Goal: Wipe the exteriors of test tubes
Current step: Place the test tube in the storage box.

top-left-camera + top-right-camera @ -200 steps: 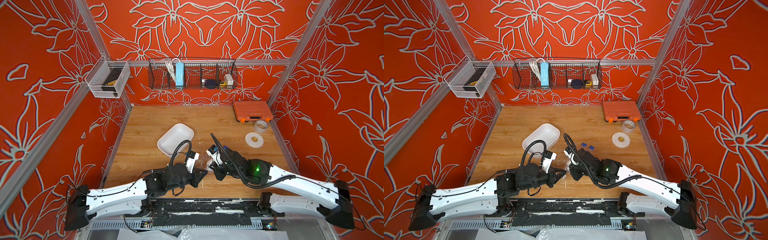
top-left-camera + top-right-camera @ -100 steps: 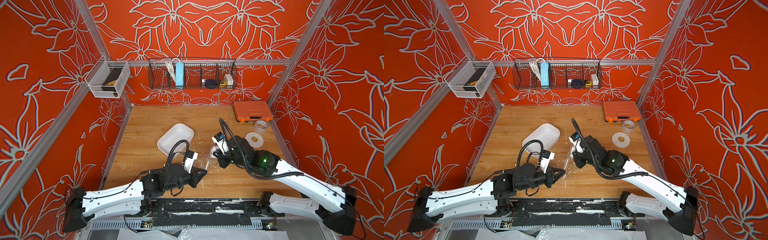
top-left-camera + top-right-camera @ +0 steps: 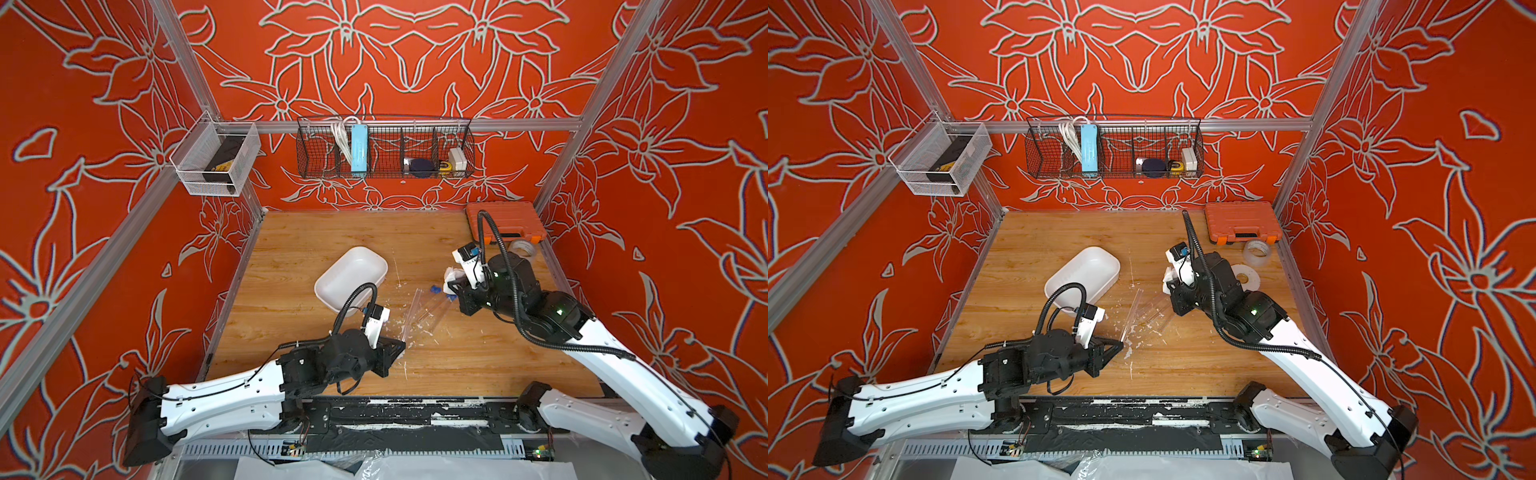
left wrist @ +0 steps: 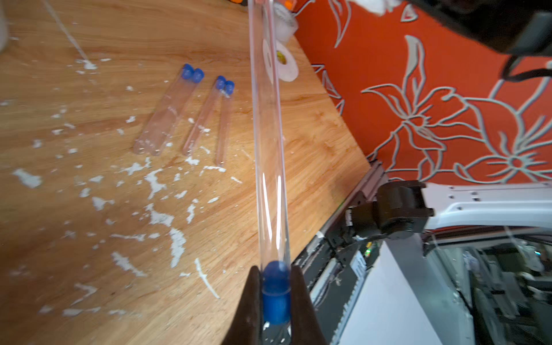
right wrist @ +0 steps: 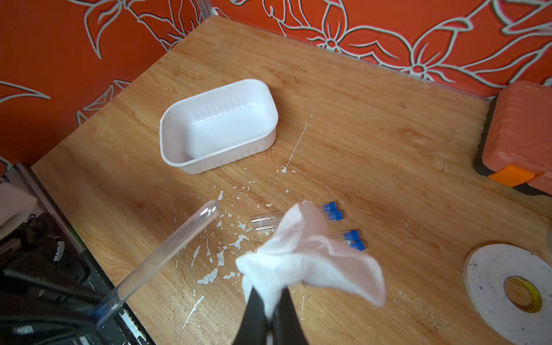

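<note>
My left gripper (image 4: 276,288) (image 3: 400,346) is shut on the blue cap of one test tube (image 4: 267,134). The clear tube (image 3: 411,311) sticks out from the jaws, raised over the table. Several more test tubes (image 4: 162,119) (image 5: 263,219) lie side by side in two pairs on the wood, blue caps pointing to the back. Above and just right of them hangs my right gripper (image 5: 273,298) (image 3: 453,284), shut on a crumpled white tissue (image 5: 307,257) (image 3: 452,275). The tissue is clear of the held tube and covers part of the lying ones in the right wrist view.
A white tub (image 3: 351,276) stands left of centre. An orange case (image 3: 505,220) sits at the back right, with a clear tape roll (image 3: 1257,251) and a white tape roll (image 3: 1246,278) near it. White flakes (image 4: 155,182) litter the wood. A wire basket (image 3: 384,147) hangs on the back wall.
My right gripper has pulled away from the left gripper and its tube, rising toward the back right with the tissue. The left gripper has barely moved.
</note>
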